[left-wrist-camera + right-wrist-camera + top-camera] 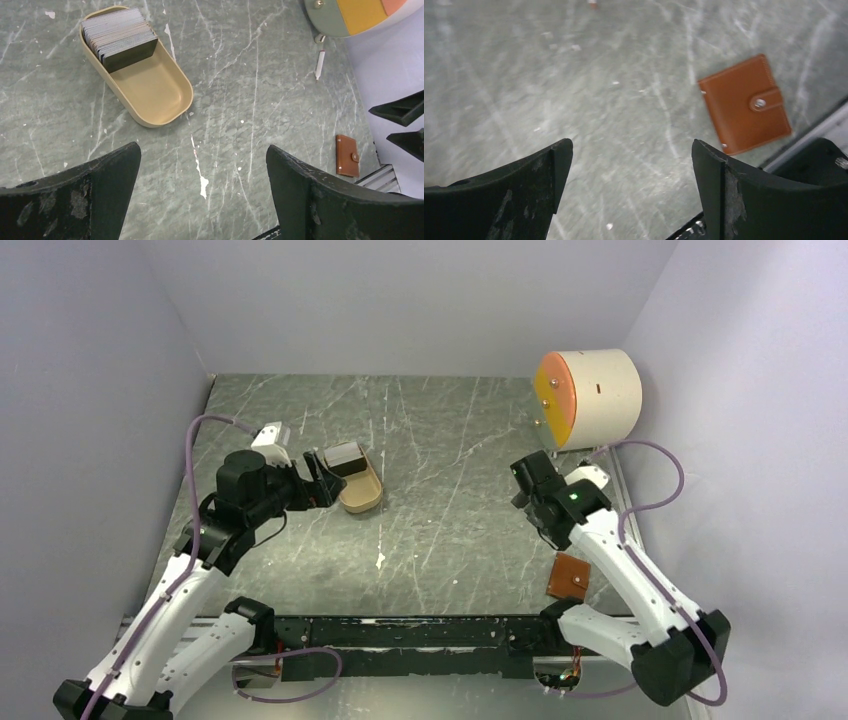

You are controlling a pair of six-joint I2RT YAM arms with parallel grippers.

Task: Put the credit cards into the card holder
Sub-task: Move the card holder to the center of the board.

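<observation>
Fingers of the left arm (75,200) and fingers of the right arm (499,200) are held spread and empty above the worktop (450,470), the credit cards (120,35) stacked in a tray (155,90) far left, the card holder (744,105) shut near right.

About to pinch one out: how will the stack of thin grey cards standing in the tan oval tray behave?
The grey cards stand packed on edge, so neighbours will likely lift together. Thin and smooth-looking, they may slip or flex. The tan oval tray looks light and might slide.
</observation>
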